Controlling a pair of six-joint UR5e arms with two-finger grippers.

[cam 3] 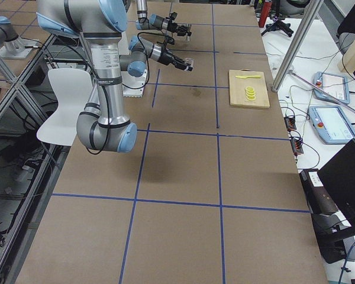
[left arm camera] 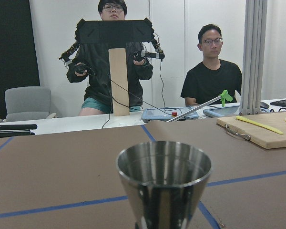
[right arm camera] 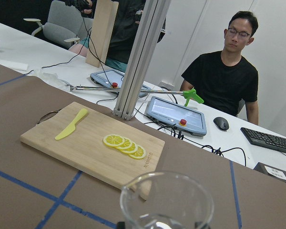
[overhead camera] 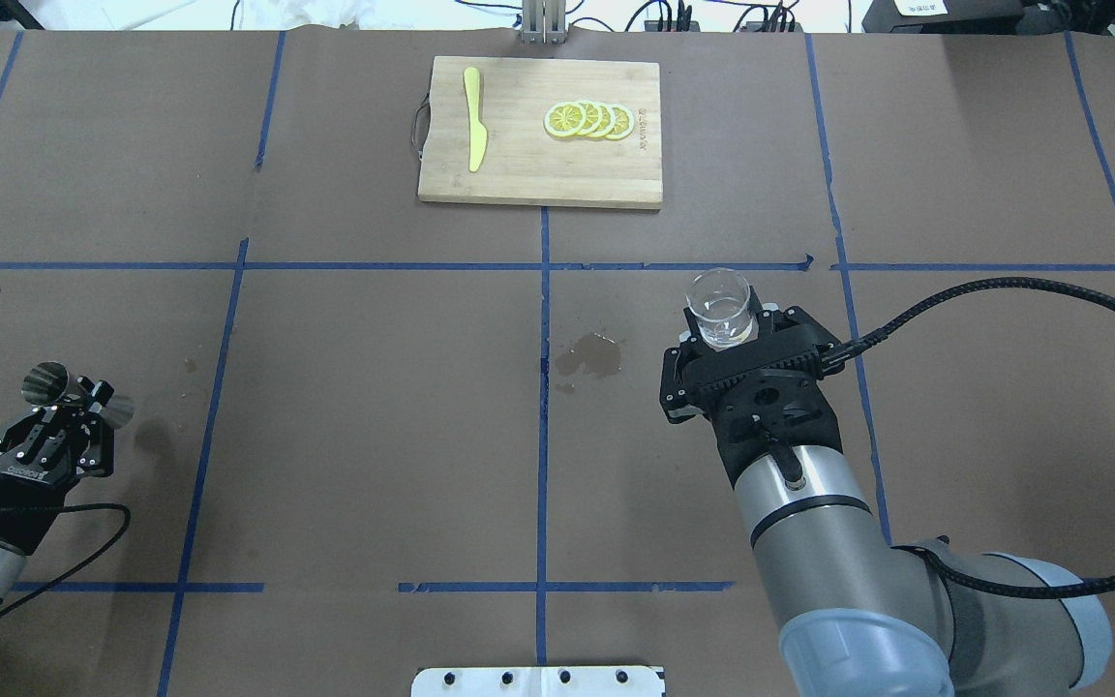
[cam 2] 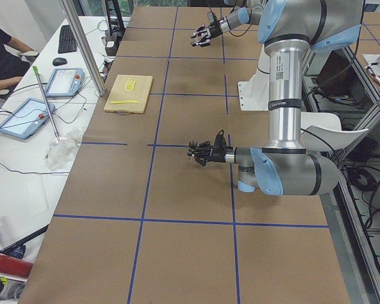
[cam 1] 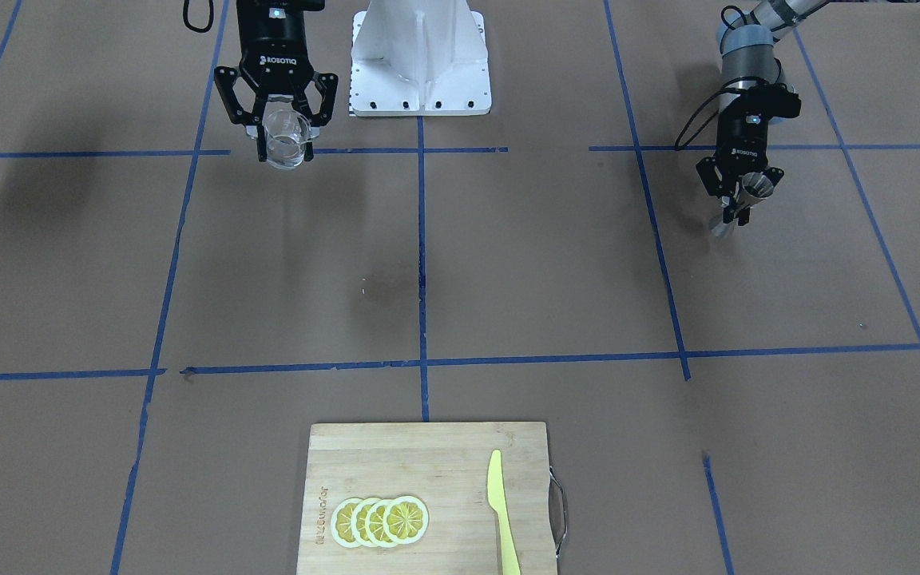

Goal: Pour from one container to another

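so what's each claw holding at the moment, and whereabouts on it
Right claw: the clear glass cup, clamped across its side walls. Left claw: the steel jigger, pinched at the narrow waist between its two cones.

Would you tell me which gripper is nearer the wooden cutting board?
Right. The right gripper hovers robot-side of the cutting board, past its right end; the left gripper sits far left.

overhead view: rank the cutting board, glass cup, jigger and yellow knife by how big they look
1. cutting board, by far.
2. glass cup and jigger: similar, so unranked; the left gripper hides part of the jigger.
3. yellow knife: long but thinnest.
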